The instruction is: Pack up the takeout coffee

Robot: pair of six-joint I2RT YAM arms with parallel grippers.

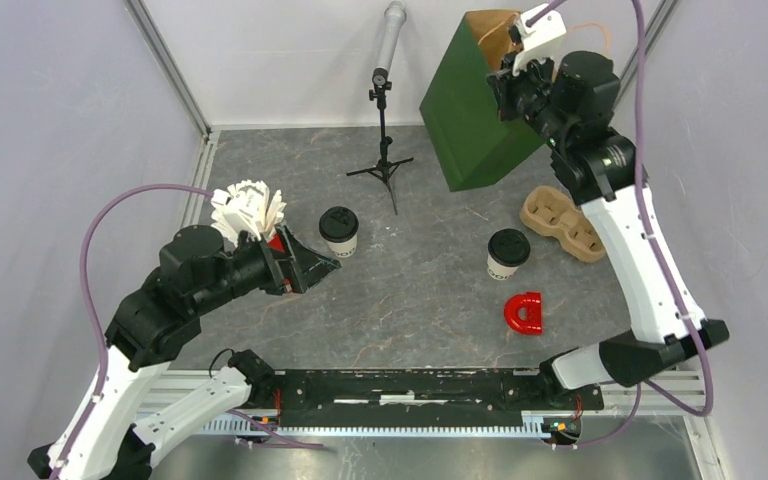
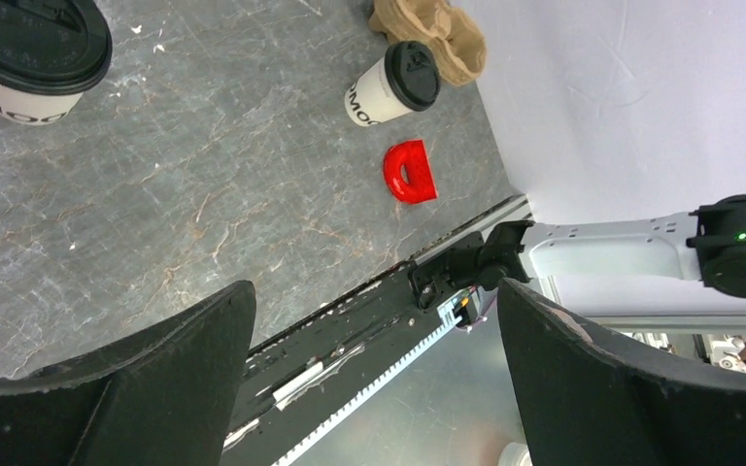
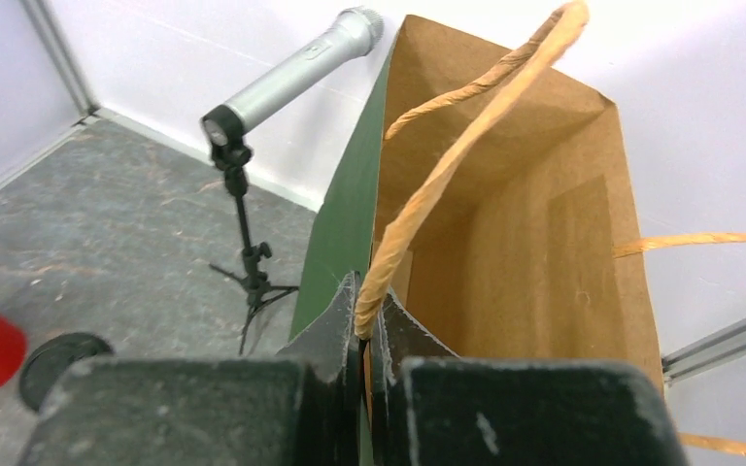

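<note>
Two takeout coffee cups, cream paper with black lids, stand on the grey table: one (image 1: 339, 231) (image 2: 29, 53) left of centre, the other (image 1: 507, 253) (image 2: 393, 85) right of centre. My left gripper (image 1: 310, 256) (image 2: 374, 330) hovers open and empty just left of the first cup, not touching it. The green paper bag (image 1: 470, 110) hangs tilted at the back right, its brown inside (image 3: 515, 223) showing. My right gripper (image 1: 506, 84) (image 3: 366, 325) is shut on the bag's twisted paper handle (image 3: 466, 146) at the bag's mouth.
A brown cardboard cup carrier (image 1: 563, 222) (image 2: 429, 24) lies right of the second cup. A red plastic piece (image 1: 524, 313) (image 2: 410, 172) lies near the front. A red cup of white sticks (image 1: 250, 210) stands behind my left gripper. A microphone on a tripod (image 1: 385, 100) (image 3: 296, 68) stands at the back.
</note>
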